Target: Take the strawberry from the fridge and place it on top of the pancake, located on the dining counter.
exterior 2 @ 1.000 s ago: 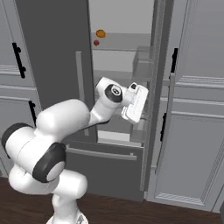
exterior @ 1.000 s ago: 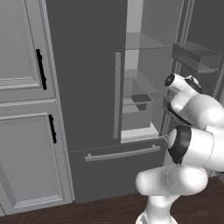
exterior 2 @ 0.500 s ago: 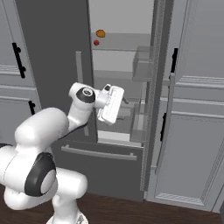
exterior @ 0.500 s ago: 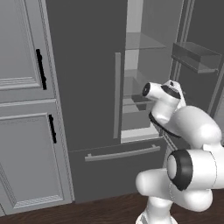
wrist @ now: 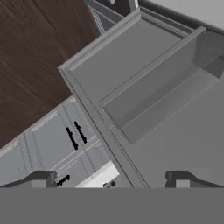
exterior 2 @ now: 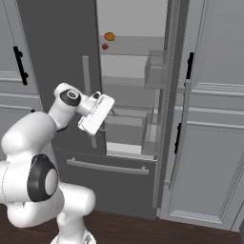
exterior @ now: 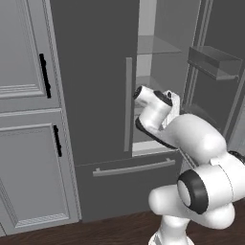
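With the fridge (exterior 2: 71,57) right door swung wide for access, the gripper (exterior 2: 97,114) hangs empty, jaws fully apart, low before the opening, while the strawberry (exterior 2: 105,46) rests on a shelf well above it.

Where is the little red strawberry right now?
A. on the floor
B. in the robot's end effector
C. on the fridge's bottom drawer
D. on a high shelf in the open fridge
D: the strawberry sits on an upper shelf inside the open fridge, beside an orange food item.
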Controlling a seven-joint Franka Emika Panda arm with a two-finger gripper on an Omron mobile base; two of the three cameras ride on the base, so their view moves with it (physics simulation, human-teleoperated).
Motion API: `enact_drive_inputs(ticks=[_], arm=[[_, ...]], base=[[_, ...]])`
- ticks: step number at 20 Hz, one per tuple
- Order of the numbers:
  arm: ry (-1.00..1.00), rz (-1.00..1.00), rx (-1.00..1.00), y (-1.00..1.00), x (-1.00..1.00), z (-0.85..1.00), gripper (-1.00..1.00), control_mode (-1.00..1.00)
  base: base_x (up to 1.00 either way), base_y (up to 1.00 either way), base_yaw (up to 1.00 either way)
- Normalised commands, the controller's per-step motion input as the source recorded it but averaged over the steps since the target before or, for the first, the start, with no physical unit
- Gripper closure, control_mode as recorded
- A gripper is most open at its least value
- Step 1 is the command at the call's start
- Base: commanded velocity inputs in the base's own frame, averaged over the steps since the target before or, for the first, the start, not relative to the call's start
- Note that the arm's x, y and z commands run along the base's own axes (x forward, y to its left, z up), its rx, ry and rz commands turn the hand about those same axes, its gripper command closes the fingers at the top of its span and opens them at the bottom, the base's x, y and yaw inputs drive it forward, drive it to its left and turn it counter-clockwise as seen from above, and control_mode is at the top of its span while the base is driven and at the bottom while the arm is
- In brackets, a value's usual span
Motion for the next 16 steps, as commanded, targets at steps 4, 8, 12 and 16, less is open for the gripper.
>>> enact_drive_inputs(ticks=[4, 8, 12, 16], arm=[[-0.09, -0.35, 0.49, 0.93, 0.07, -0.19, -1.00, -1.00], [-0.15, -0.37, 0.52, 0.86, 0.24, -0.54, -1.00, -1.00], [-0.49, -0.57, 0.45, 0.32, 0.45, -0.18, -1.00, -1.00], [-0.84, -0.58, 0.38, 0.28, 0.33, 0.12, -1.00, -1.00]], base=[[0.00, 0.00, 0.00], [0.00, 0.00, 0.00], [0.00, 0.00, 0.00], [0.00, 0.00, 0.00]])
